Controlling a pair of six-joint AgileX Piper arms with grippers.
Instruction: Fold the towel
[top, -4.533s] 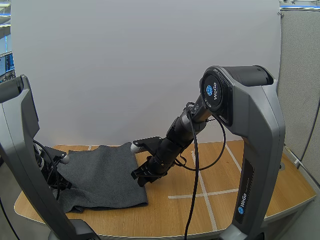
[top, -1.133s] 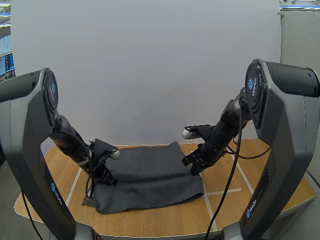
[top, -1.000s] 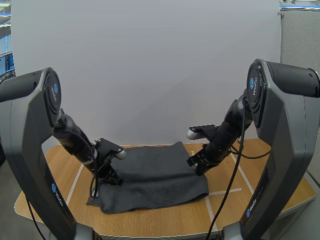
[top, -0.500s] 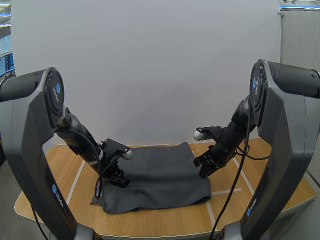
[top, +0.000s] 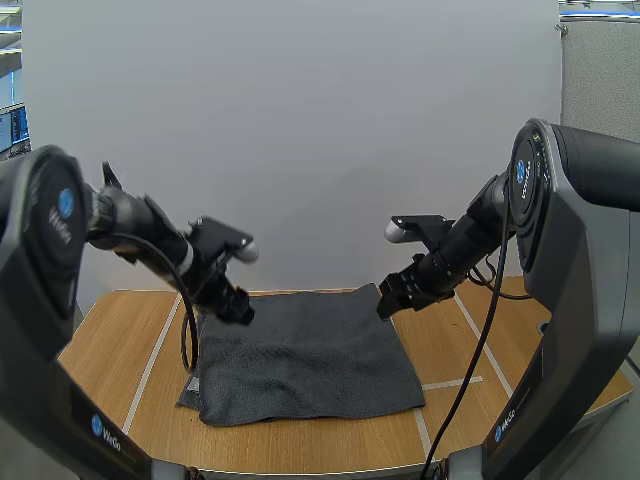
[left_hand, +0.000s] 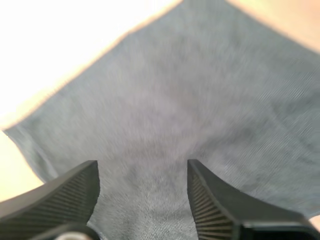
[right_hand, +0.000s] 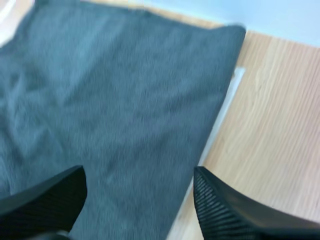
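Left hand (left_hand: 142, 167) released, fingers apart, empty, above towel (top: 305, 355), far-left part. Right hand (right_hand: 139, 172) likewise spread, over the far-right edge. Towel lies flat on counter (top: 110, 340) (no fold under way). Judged step: between grasps; next needs both hands down onto matching corners.

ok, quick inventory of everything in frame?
towel: 1, dark grey, spread flat on the table between the two arms
table: 1, light wood, under the towel
tape lines: several, white, on the table top to either side of the towel
left gripper: 1, black, open, raised over the towel's left side
right gripper: 1, black, open, raised over the towel's far right corner
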